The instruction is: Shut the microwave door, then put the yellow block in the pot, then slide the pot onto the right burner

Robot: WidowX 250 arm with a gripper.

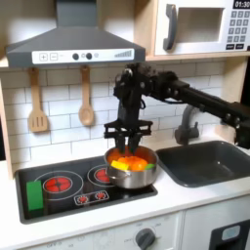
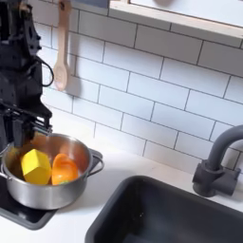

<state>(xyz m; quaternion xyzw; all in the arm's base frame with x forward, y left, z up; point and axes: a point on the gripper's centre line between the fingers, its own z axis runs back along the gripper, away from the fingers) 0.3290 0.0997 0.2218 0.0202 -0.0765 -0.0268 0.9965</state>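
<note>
A: What sits nearest in the first exterior view?

B: The white counter front with a round knob point(image 1: 145, 237), then the black cooktop point(image 1: 59, 195) with two red burner rings. A green block point(image 1: 35, 197) stands at the first exterior view's left edge of that cooktop.

A: And the pot?

B: The stainless-steel pot point(image 1: 137, 177) rests over the burner on the first exterior view's right, next to the dark sink point(image 1: 210, 162). In the second exterior view the pot point(image 2: 38, 195) sits on the cooktop corner, just beside the sink basin point(image 2: 171, 216).

A: Where is the yellow block?

B: Inside the pot. The second exterior view shows the yellow block point(image 2: 36, 166) lying against the wall on the second exterior view's left, touching an orange piece point(image 2: 65, 169) beside it. In the first exterior view the yellow block point(image 1: 123, 166) is a bright patch within the rim.

A: The gripper?

B: The gripper point(image 1: 128, 138) reaches down into the pot, its fingers partly closed. In the second exterior view the gripper point(image 2: 21, 130) stands over the pot's far rim.

A: Behind that?

B: White tile wall with a wooden spatula point(image 1: 37, 104) and a wooden spoon point(image 1: 86, 98) hanging, a grey faucet point(image 2: 220, 161) by the sink, and a range hood point(image 1: 73, 44). Up top, the microwave door point(image 1: 193, 26) is closed flush, its grey handle upright.
</note>
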